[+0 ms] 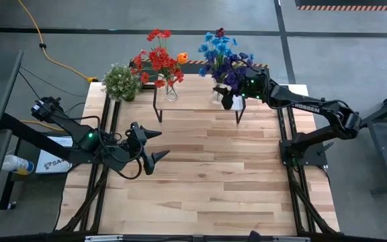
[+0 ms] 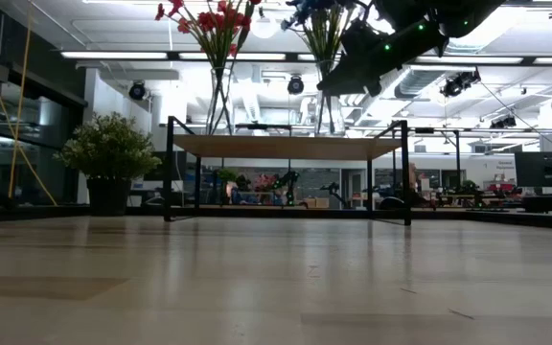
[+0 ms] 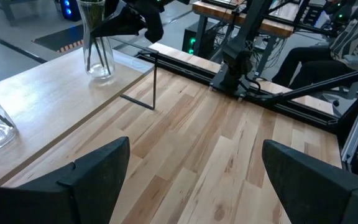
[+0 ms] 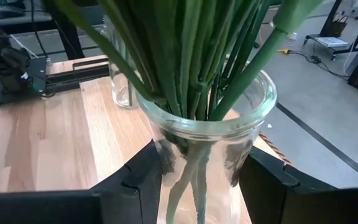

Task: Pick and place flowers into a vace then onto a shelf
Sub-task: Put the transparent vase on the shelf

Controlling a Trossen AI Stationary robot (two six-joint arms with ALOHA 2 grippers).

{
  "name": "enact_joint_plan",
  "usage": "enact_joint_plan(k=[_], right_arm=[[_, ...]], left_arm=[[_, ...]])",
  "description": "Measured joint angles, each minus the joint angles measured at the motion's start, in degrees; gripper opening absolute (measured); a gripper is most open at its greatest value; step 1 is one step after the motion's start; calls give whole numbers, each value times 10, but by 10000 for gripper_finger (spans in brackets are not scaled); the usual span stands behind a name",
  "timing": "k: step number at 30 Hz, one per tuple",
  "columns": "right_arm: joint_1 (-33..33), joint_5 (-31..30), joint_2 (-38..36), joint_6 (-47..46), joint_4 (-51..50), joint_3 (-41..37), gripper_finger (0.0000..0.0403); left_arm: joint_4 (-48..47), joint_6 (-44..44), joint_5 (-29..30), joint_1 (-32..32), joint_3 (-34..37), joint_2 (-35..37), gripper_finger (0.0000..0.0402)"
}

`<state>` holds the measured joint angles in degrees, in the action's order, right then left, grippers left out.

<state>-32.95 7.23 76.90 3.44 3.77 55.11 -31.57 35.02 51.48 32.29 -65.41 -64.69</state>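
Clear glass vase (image 4: 204,134) of blue and purple flowers (image 1: 222,57), upright on the shelf (image 1: 197,97) near its right end, clamped high on its body between the fingers of the right gripper (image 4: 201,180); likely top-heavy, smooth, slippery and breakable, so best held around the glass body below the rim, never by the thin, springy green stems (image 4: 191,56). Second vase (image 1: 170,91) with red flowers (image 1: 158,59) and an orange tulip (image 1: 182,58) towards the shelf's left end, left gripper (image 1: 154,144) waiting over the table with fingers spread wide, nothing between them. Legible writing scarce: only white lettering on the right arm, seemingly "ROSSEN", and dark lettering beginning "SA" on the white box at the left.
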Motion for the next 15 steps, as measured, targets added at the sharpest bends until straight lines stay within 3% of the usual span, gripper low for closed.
enact_joint_plan(k=[15], right_arm=[[-8, -21, 12, 20, 9, 0, 167]], left_arm=[[-4, -2, 0, 0, 0, 0, 397]])
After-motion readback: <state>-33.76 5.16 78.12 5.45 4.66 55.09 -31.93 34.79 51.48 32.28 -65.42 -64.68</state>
